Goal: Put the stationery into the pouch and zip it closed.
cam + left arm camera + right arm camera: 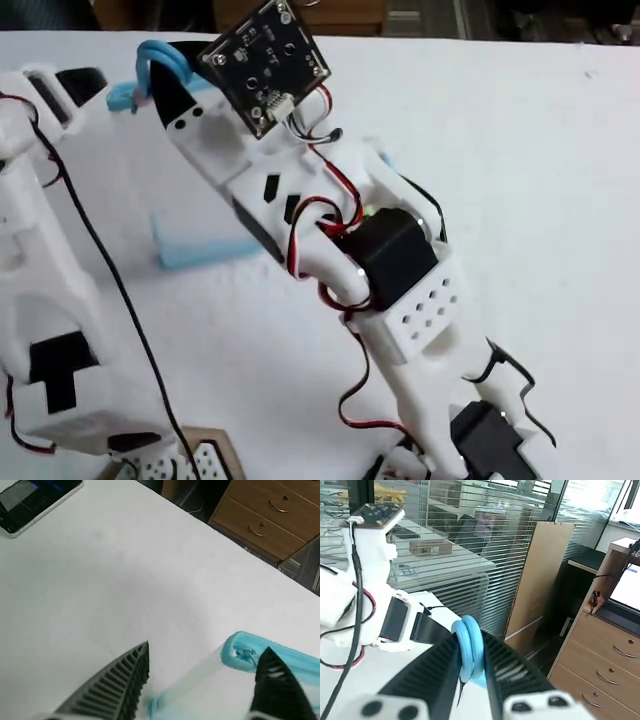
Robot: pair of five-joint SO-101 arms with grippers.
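pouch: light-blue pouch (200, 248) lies on the white table (520, 180), about 10 o'clock of table centre in the high view. Its long axis runs toward 11 o'clock and its middle is hidden under the right arm (410, 300). Zip open or closed: cannot tell.
loop: blue loop (160, 55) at the pouch's 11 o'clock end, held up off the table.
right gripper: right gripper (470, 647) is clamped on the loop. One dark ribbed finger (432, 672) presses on each side and the loop stands up between them.
left gripper: left gripper (207, 650) has its jaws apart and hovers over the pouch's blue-edged end, touching nothing. Grey ribbed finger (120, 682) is on one side, black finger (277, 690) on the other, with the pouch edge between them.
arms: right arm comes in from 5 o'clock and crosses over the pouch. Left arm (40, 300) stands along the 9 o'clock edge.
wires: red and black wires (340, 200) run loose along the right arm.
device: flat dark-screened device (35, 500) on the table, well apart from the pouch.
drawers: wooden drawers (270, 515) beyond the table's far edge, about 12 to 1 o'clock.
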